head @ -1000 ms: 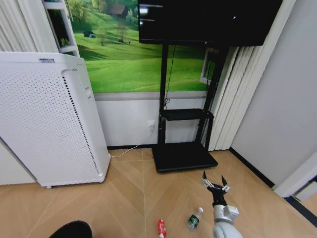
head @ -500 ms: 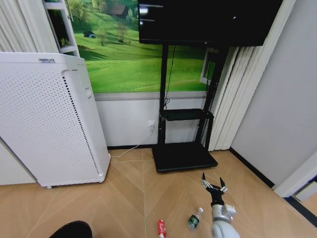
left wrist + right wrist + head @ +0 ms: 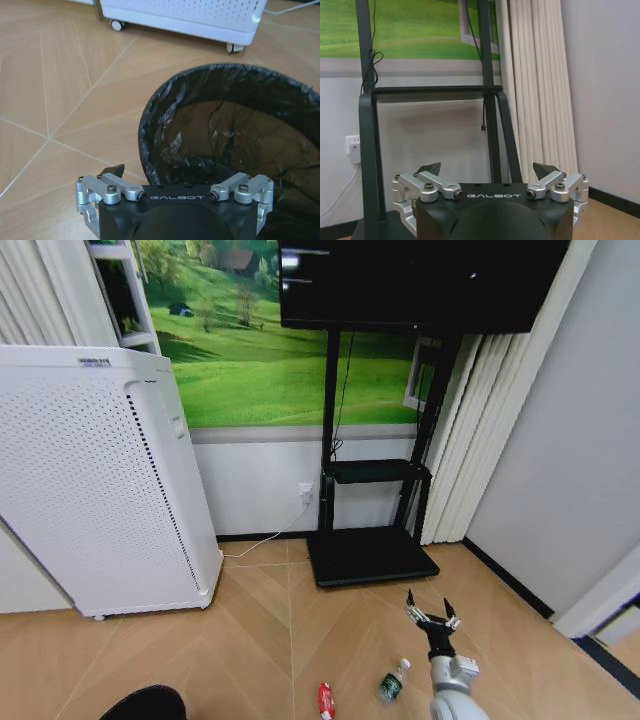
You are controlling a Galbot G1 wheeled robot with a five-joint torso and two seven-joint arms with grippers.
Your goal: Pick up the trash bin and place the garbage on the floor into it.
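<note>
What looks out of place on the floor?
Two litter pieces lie on the floor: a red wrapper and a clear bottle on its side, just left of the open right hand. The left hand is at the rim of the lined bin, which stands upright.

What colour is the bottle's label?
Green, on the small clear bottle; head view shows it best.

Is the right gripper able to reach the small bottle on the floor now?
Probably yes. The right gripper is open and hovers just beyond the bottle, with bare floor around it and nothing between them; it must still come down and turn toward it.
</note>
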